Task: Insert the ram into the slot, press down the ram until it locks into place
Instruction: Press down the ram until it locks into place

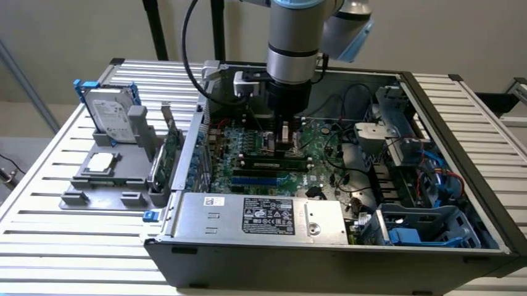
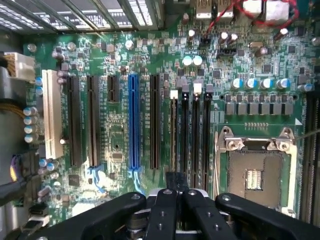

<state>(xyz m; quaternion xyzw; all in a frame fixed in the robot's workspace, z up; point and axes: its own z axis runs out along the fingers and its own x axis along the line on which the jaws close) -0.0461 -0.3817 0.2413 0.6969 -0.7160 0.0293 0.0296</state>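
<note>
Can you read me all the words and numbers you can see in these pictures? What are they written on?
No text here can be read for sure.
Black label on the silver power supply: white print, too small to read.
White sticker on the power supply: too blurred.
Hard drive label: too blurred.
Motherboard markings in the wrist view: too small to read.
</note>
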